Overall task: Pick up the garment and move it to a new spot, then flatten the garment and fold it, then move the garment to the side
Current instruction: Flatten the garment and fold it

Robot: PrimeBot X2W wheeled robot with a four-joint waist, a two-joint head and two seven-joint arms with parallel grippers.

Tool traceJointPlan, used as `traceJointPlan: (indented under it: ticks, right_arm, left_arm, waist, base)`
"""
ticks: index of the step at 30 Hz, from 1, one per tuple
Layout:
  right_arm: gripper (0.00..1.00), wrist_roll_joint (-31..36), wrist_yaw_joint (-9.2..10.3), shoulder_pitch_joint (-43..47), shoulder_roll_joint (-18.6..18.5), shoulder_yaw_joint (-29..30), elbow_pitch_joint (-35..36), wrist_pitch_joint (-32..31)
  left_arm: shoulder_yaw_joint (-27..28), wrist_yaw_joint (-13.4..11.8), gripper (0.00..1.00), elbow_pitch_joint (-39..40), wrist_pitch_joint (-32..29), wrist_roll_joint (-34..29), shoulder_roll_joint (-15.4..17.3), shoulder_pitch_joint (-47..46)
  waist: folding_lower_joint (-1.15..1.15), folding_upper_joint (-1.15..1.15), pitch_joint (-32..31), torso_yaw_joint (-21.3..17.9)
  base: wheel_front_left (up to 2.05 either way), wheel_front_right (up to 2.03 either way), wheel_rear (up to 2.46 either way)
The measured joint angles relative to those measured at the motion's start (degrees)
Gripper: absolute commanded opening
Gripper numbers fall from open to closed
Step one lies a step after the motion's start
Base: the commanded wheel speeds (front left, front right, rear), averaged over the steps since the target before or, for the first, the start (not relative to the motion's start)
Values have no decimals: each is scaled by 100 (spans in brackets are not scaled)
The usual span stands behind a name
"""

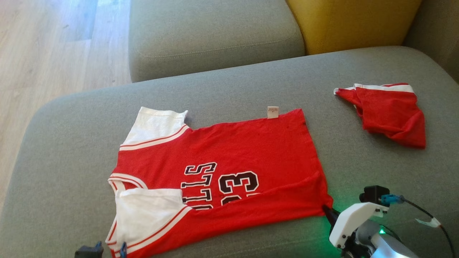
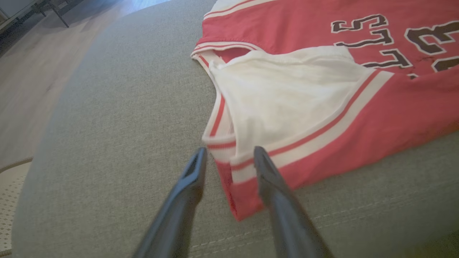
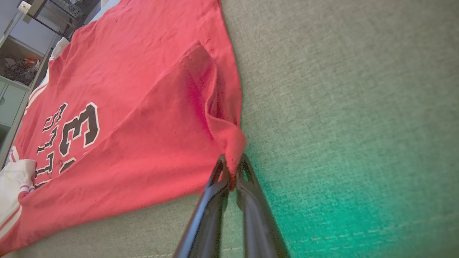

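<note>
We see the grey sofa seat (image 1: 251, 86) holding two pieces of clothing. The red jersey (image 1: 229, 157) lies spread across the centre and lower left of the head view. A second red garment (image 1: 391, 111) with a white band sits crumpled at the upper right, well apart from the jersey.

One long edge of the jersey is folded over onto itself along the bottom of the frame. That fold and a white sleeve (image 1: 150, 211) cover part of the dark lettering (image 1: 218, 182), so we cannot read it whole. A small label (image 1: 273, 111) sticks out from the jersey's upper edge, and its print is too small for us to make out.

The right gripper (image 3: 231, 161) has its jaws closed on the jersey's lower right corner. In the right wrist view we see a bunch of red cloth pinched between the two fingers. A green glow (image 1: 322, 229) tints the sofa beside that gripper.

The left gripper (image 2: 227, 152) has its jaws apart. In the left wrist view its fingers stand on either side of the striped sleeve hem at the jersey's lower left corner. We cannot tell whether they touch the cloth.

The bottom edge of the head view cuts off both arms and the jersey's lowest corner. A yellow cushion (image 1: 351, 21) is cropped at the top right, and wooden floor (image 1: 53, 46) shows at the upper left.
</note>
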State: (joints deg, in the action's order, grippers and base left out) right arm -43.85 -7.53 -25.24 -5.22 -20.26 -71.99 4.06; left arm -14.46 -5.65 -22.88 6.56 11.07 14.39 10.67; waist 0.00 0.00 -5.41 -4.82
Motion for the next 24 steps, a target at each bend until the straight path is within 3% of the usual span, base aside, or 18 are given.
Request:
traceJointPlan:
  ticks: [1,7,14,18,24]
  right_arm:
    - [100,-1,1,19,0,29,15,33]
    - [100,134,2,28,-15,145,259,402]
    - [100,673,2,20,-197,305,1369,975]
    - [100,1386,2,64,-275,985,2387,1017]
    - [100,2773,2,624,80,1614,3724,999]
  left_arm:
    - [0,-18,100,30,1,-2,3,1]
    - [102,-258,100,321,238,-13,-3,0]
    - [420,-447,100,931,675,177,-144,-106]
    - [499,-448,100,1235,723,186,-188,-346]
    - [594,-208,100,1269,552,299,27,-923]
  waist:
    - [0,0,-1,8]
    - [0,0,7,40]
    - [0,0,100,37]
    - [0,0,213,0]
    - [0,0,491,-120]
  base:
    - [0,0,0]
    - [0,0,0]
    - [0,0,0]
    - [0,0,0]
    - [0,0,0]
